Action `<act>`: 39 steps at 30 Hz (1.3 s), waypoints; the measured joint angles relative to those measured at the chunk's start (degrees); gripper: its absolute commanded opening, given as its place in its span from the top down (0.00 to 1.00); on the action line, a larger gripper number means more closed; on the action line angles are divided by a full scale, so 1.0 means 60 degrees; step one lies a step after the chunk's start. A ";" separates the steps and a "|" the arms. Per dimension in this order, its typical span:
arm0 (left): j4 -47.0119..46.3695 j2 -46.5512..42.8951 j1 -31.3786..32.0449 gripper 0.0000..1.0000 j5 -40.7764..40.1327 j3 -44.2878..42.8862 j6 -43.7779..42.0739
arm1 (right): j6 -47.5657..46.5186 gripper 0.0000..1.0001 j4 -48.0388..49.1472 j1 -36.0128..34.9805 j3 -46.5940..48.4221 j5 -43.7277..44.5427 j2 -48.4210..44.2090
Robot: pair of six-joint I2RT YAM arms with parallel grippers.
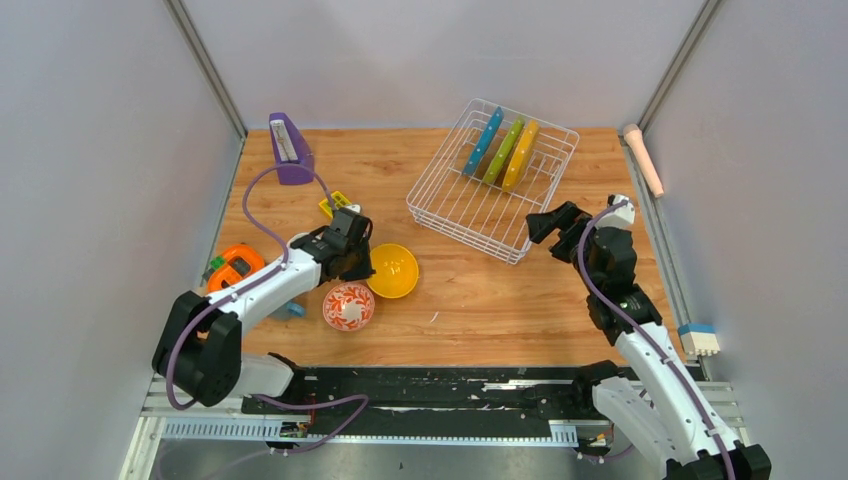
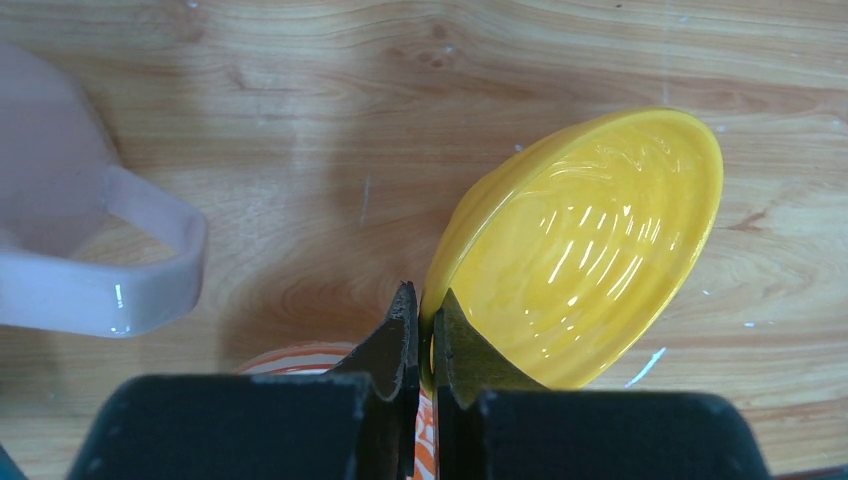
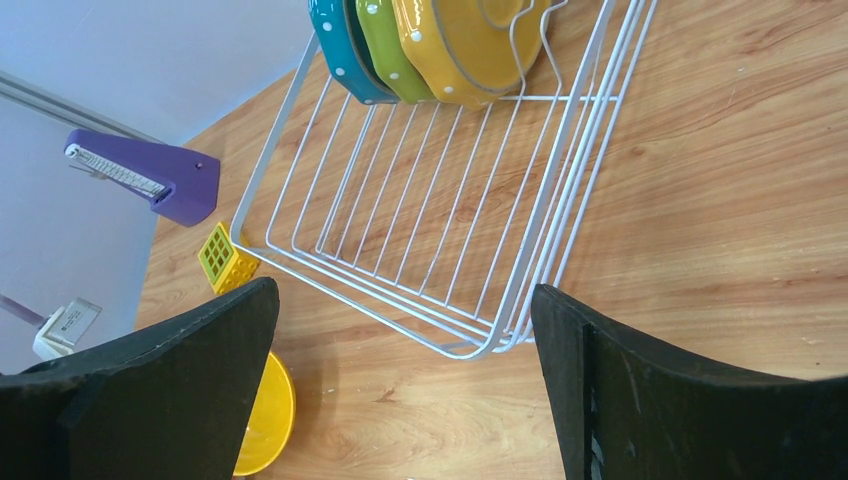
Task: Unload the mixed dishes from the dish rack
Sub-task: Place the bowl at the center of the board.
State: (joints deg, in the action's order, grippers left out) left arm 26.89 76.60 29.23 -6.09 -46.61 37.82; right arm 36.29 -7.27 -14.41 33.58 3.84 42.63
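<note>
The white wire dish rack (image 1: 470, 205) stands at the back right, with a blue plate (image 1: 483, 140), a green plate (image 1: 503, 150) and a yellow plate (image 1: 520, 155) upright in its far end. My left gripper (image 1: 360, 262) is shut on the rim of the plain yellow bowl (image 1: 393, 270), which tilts low over the table in the left wrist view (image 2: 590, 250). The red-and-white bowl (image 1: 349, 306) sits just in front of it. A pinkish cup (image 2: 60, 250) lies to the left. My right gripper (image 1: 548, 222) is open and empty at the rack's (image 3: 440, 200) near right corner.
The purple wedge holder (image 1: 290, 150) and the small yellow grid block (image 1: 335, 203) are at the back left. The orange round gadget (image 1: 235, 268) lies by my left arm, with a small blue item (image 1: 290, 310) beside it. Grey walls close in both sides.
</note>
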 measured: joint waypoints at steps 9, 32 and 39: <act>0.0368 0.0131 0.0000 0.83 -0.0510 -0.0138 0.0248 | 0.0007 0.00 -0.0007 0.0000 0.0000 0.0444 -0.0273; 0.0364 0.0146 0.0000 0.50 -0.0426 -0.0193 0.0317 | 0.0109 0.00 -0.0186 0.0000 -0.0004 0.0845 -0.0255; 0.0364 -0.0051 0.0000 0.30 -0.0248 -0.0189 0.0288 | 0.0117 0.00 -0.0244 0.0000 -0.0004 0.0878 -0.0251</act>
State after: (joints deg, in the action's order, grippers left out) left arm 29.08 76.29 29.23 -7.57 -47.75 39.55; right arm 36.99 -8.73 -14.41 33.56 9.10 41.12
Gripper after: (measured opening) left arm 0.654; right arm 0.996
